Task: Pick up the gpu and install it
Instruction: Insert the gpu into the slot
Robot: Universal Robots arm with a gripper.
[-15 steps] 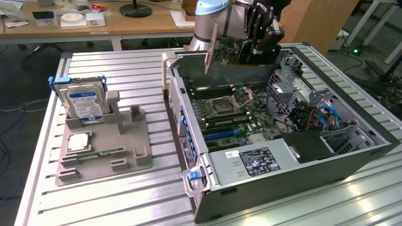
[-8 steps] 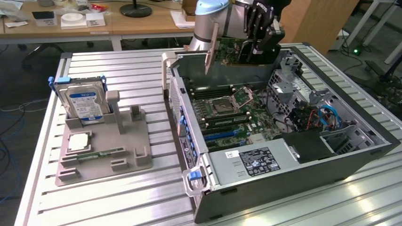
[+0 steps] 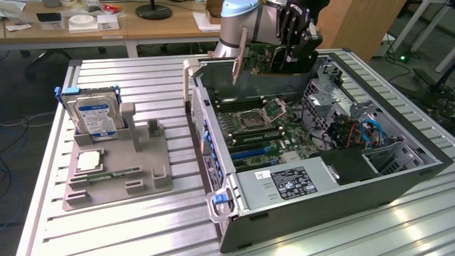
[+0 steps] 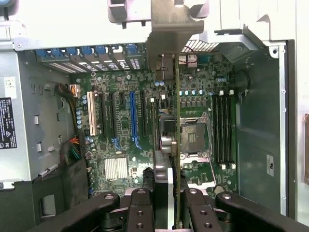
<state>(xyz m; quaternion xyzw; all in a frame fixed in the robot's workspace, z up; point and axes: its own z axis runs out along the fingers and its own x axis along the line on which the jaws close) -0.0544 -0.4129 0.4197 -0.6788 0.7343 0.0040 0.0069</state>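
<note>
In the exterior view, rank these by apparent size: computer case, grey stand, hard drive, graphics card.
1. computer case
2. grey stand
3. hard drive and graphics card look alike; the card is partly behind the pincer.

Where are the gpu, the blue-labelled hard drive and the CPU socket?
gpu (image 3: 259, 57): exterior view, on the board's face beside its metal bracket.
hard drive (image 3: 96, 114): exterior view, on its blue label.
CPU socket (image 3: 250, 121): exterior view, on the socket's middle.

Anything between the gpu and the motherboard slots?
Nothing visible. The gpu, held in the end effector, hangs above the open case, and the space down to the slots looks free of cables or parts.
</note>
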